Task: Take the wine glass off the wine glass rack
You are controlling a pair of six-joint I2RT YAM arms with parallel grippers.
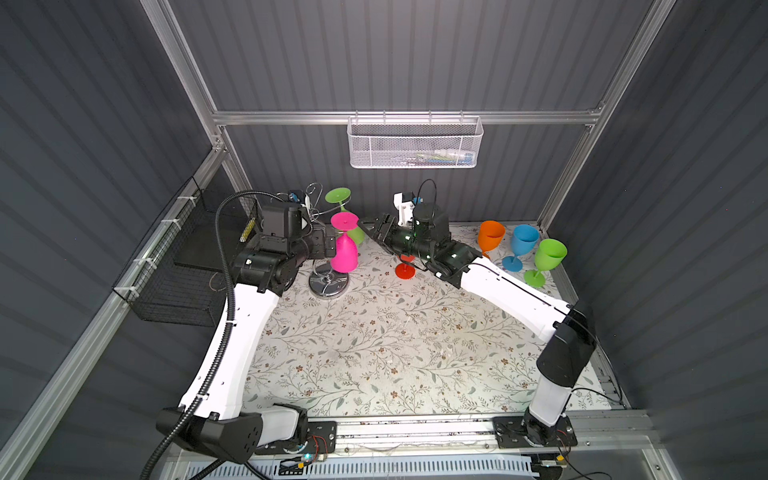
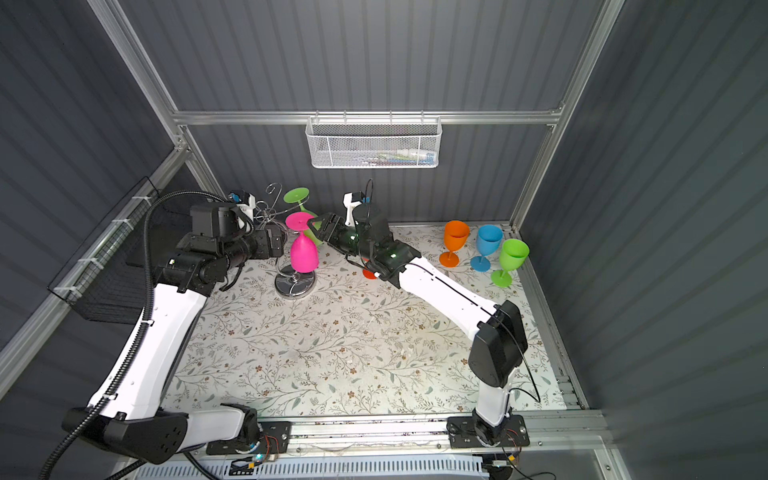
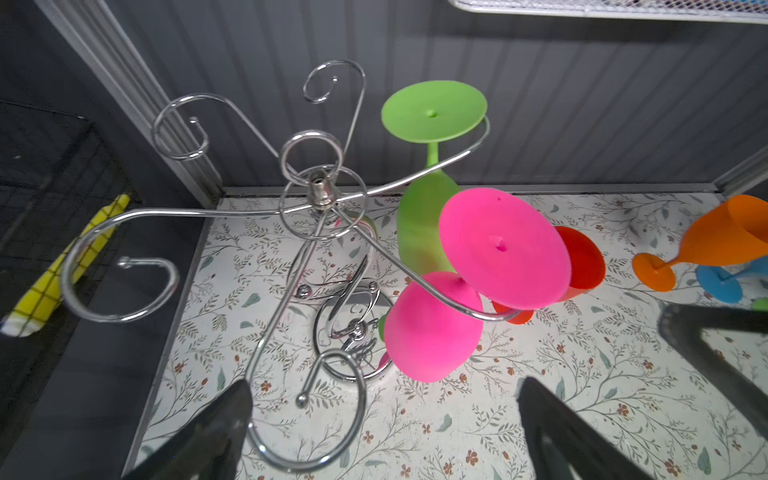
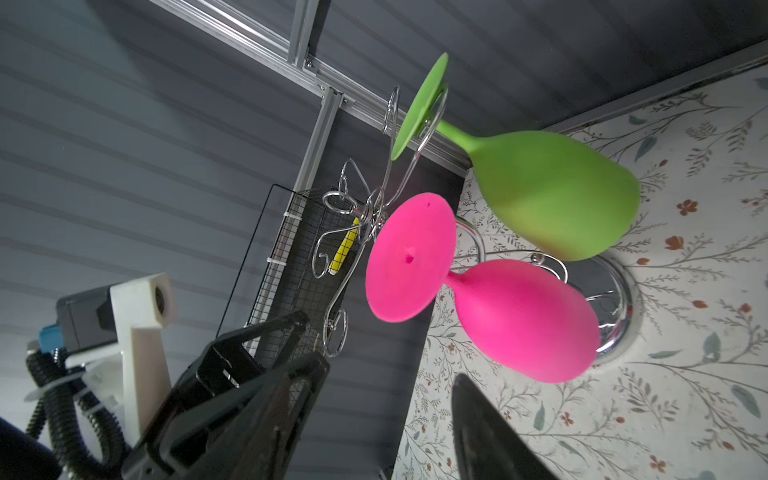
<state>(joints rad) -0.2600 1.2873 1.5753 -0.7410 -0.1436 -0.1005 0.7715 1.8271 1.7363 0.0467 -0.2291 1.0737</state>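
Right arm is stretched across the bench, wrist rolled sideways. Its right fingers are apart and empty, just short of the pink wine glass, which hangs upside down on the wine glass rack. Better to pinch the stem, then slide the foot outward along its scroll. Left fingers gape wide, empty, beside the rack.
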